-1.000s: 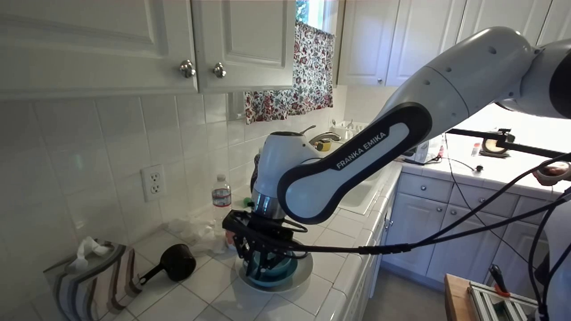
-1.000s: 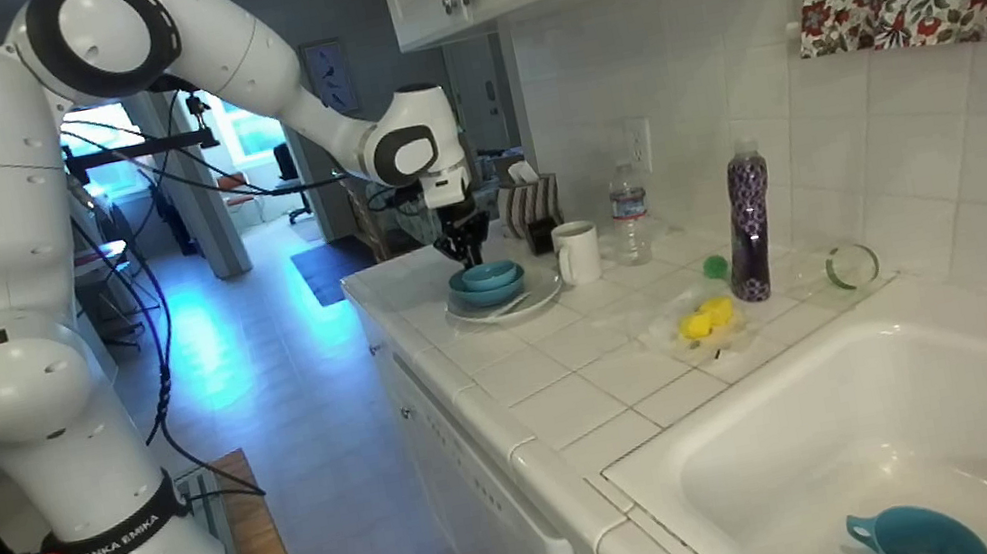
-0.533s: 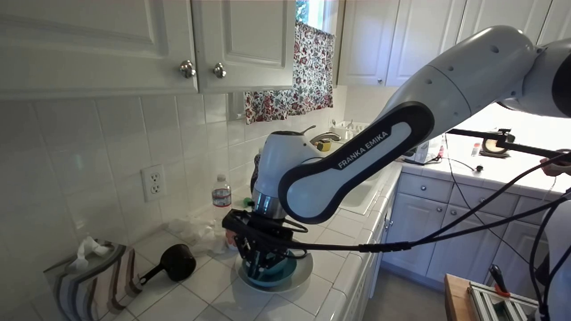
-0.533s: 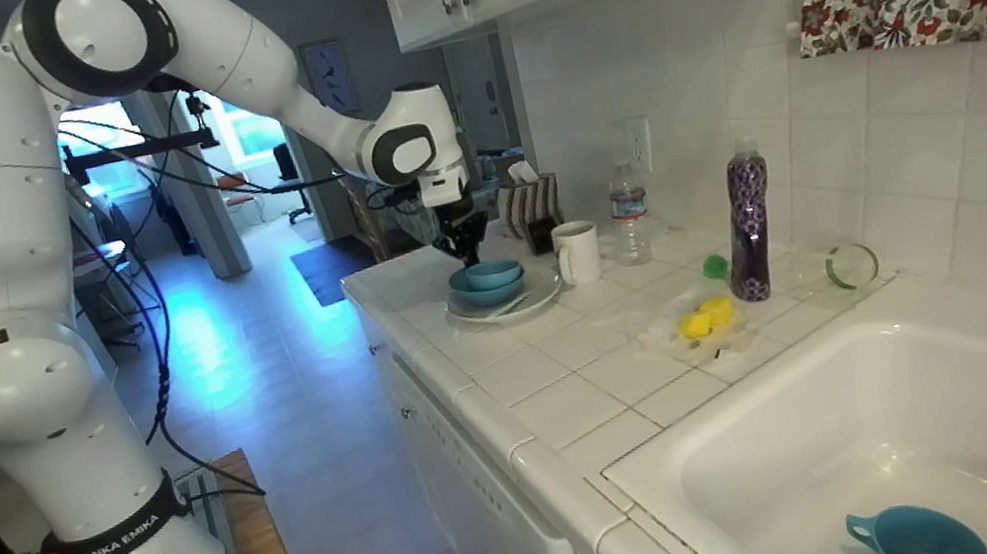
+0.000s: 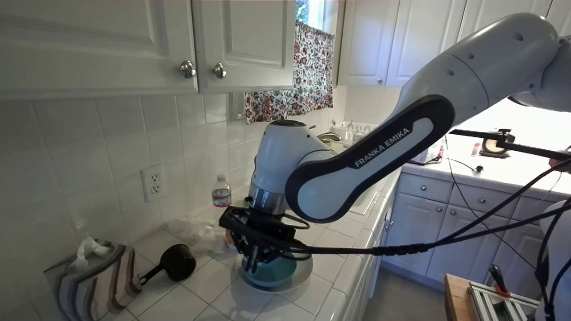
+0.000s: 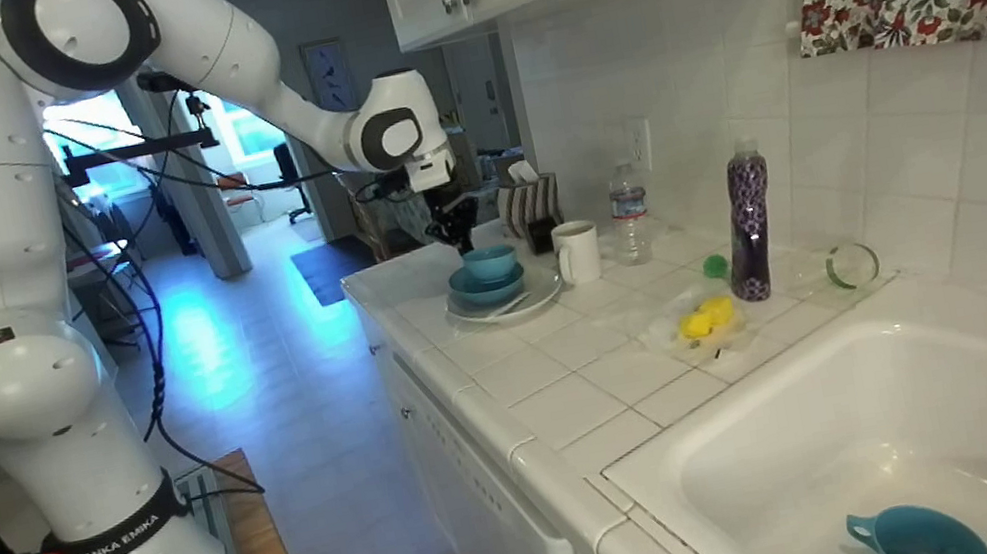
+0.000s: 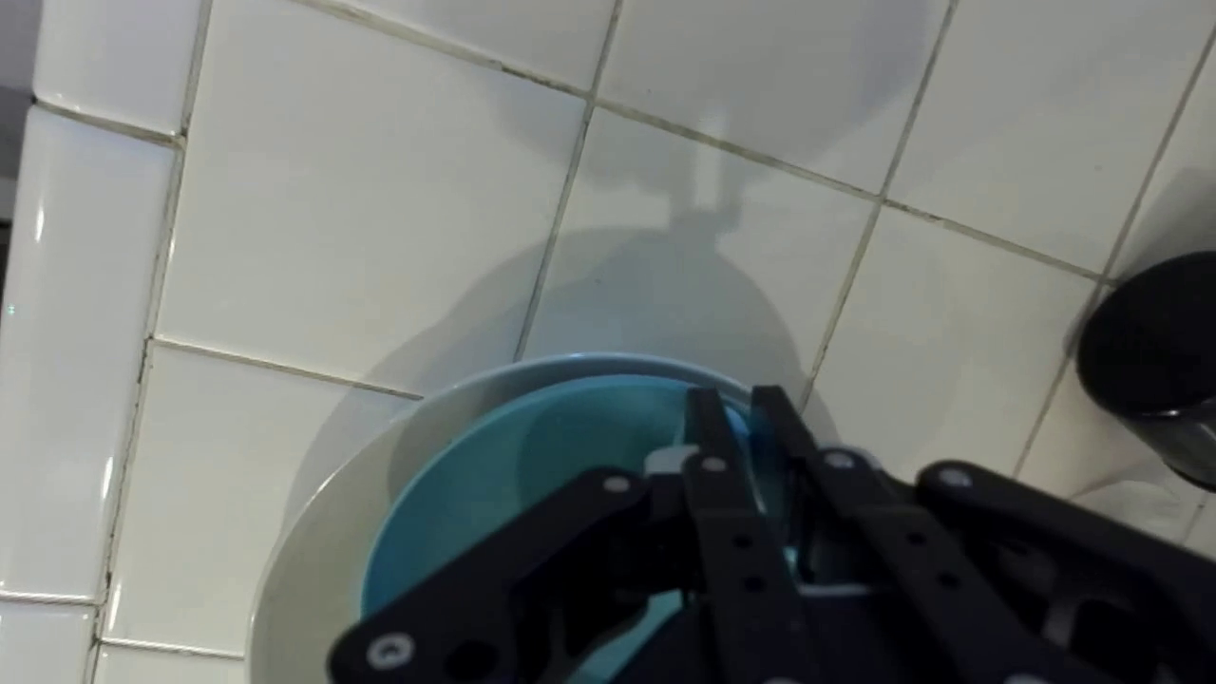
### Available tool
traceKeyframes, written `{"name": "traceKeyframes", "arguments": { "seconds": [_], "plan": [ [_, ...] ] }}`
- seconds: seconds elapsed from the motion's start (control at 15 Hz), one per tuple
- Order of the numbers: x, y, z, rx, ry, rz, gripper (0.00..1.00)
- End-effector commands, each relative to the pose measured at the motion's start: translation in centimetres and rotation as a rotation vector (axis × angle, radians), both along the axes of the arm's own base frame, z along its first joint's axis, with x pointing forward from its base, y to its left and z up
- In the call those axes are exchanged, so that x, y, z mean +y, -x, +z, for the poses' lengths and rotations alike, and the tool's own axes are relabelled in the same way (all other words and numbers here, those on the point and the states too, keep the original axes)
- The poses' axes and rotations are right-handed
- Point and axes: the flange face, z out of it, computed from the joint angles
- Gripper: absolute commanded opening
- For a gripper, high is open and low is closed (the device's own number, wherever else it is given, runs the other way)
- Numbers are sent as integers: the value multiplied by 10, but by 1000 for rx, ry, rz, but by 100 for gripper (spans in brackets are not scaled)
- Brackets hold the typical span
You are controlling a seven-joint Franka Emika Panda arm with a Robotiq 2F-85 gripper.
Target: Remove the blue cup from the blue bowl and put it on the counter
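Wrist view: the hand [image 7: 743, 404], its tips right of the middle of the frame, is drawn narrow, a strip of blue showing between them, so I judge that it holds the cup [image 6: 492, 267] by one side of its rim. In an exterior view the cup is near the centre of the frame, barely raised over the bowl [image 6: 487, 295], much of its side wall in sight; whether its foot is clear of the bowl I cannot tell. The bowl rests on the plate [image 6: 544, 285], where a utensil [image 6: 509, 306] lies beside it.

The step looks like the lift out. The main risk is the one-sided hold: all the weight would hang from a single pinched stretch of wall, and a smooth surface could let the cup swivel or drop back. Should the foot catch the bowl's rim, pulling sideways too soon may tip the bowl or drag the plate. A swing toward the right of that frame would bring the mug [image 6: 580, 251], just beside the plate, into the path. Let go before its foot is flat, the cup could land tilted on the counter [image 6: 577, 404].
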Motion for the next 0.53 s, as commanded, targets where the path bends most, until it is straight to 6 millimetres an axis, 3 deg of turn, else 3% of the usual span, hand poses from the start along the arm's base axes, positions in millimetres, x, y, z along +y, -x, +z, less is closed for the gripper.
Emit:
{"name": "traceKeyframes", "arguments": {
  "seconds": [0.0,0.47],
  "plan": [
    [12,13,18,-38,71,56,3],
    [58,17,45,-162,145,346,3]
  ]
}}
